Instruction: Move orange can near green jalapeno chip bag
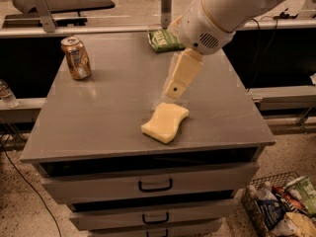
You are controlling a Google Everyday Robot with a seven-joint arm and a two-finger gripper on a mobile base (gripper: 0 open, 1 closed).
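Observation:
The orange can (76, 58) stands upright at the far left of the grey cabinet top (108, 112). The green jalapeno chip bag (163, 39) lies flat at the far edge near the middle, and my white arm hides part of it. My gripper (172, 94) hangs cream-coloured from the arm over the middle of the top. It points down, high above a pale yellow sponge (165, 123). It is well to the right of the can and holds nothing that I can see.
The top belongs to a cabinet with drawers (155, 185) at the front. A wire basket of packets (281, 206) stands on the floor at the lower right. A water bottle (6, 94) is at the left. A metal post (166, 6) rises behind the bag.

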